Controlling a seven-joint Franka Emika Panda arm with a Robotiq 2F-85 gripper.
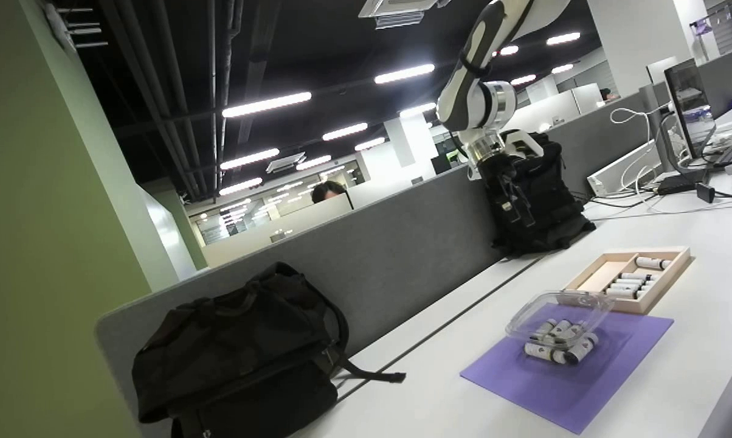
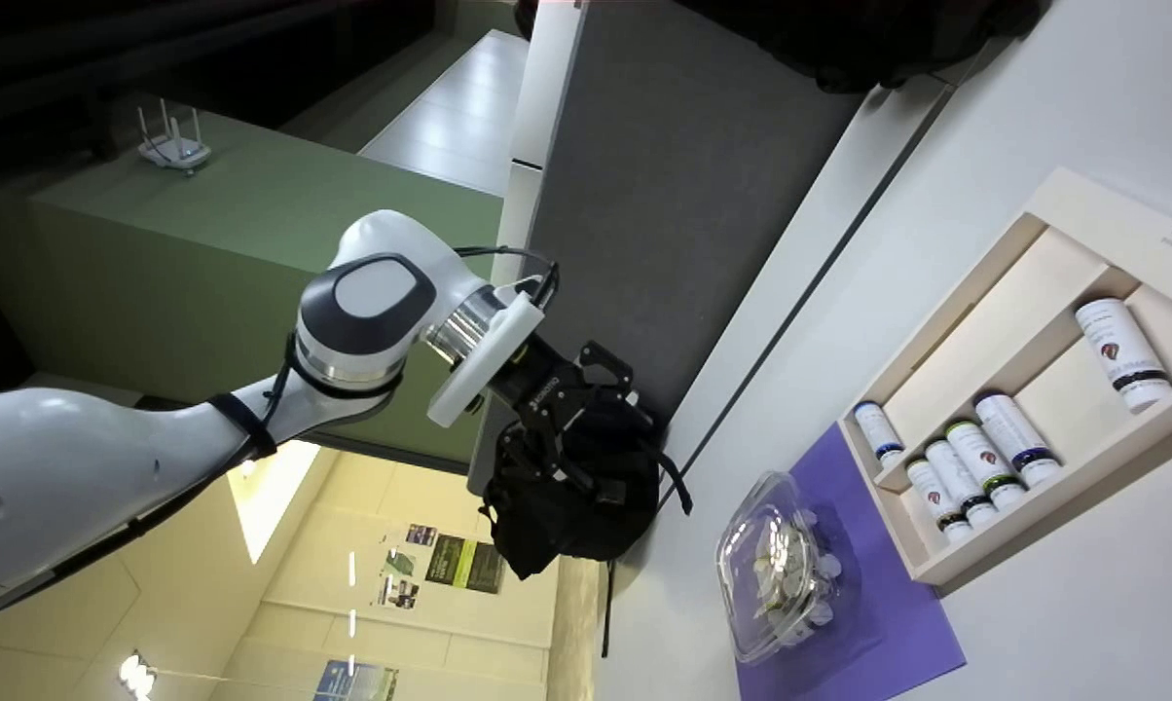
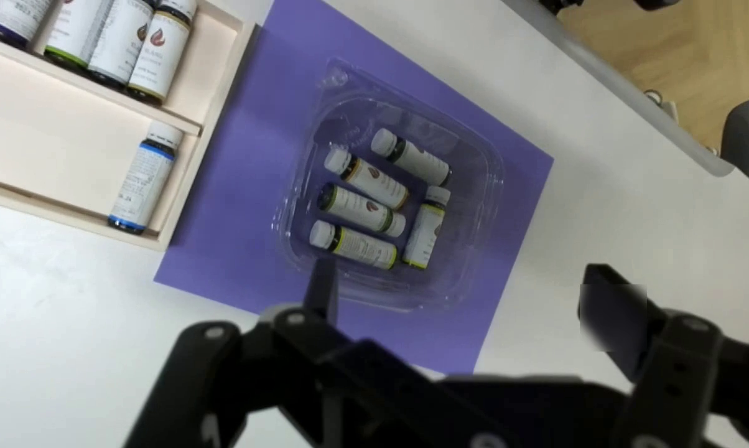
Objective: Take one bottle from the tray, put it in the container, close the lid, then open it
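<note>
White-capped bottles lie on their sides inside a clear plastic container, which stands on a purple sheet laid on the white desk. The wrist view shows five of them: four roughly parallel, one of those with its cap facing the opposite way, and the fifth crosswise near their ends. The plastic is so clear that I cannot tell whether the container is closed on top.

Just beside the sheet, a pale wooden tray has one short end along the sheet's edge. A blue-banded bottle lies in one long compartment; in the neighbouring one, four more bottles lie side by side, and in an exterior view another bottle lies in the tray towards the end farther from the sheet.

Well above the desk hangs the end effector of the white Panda arm, its two fingers spread wide. In an exterior view it shows against a black backpack; a second, dark backpack stands nearer that camera, by the grey partition. Beyond the tray, on the far part of the desk, stands a dark screen.
</note>
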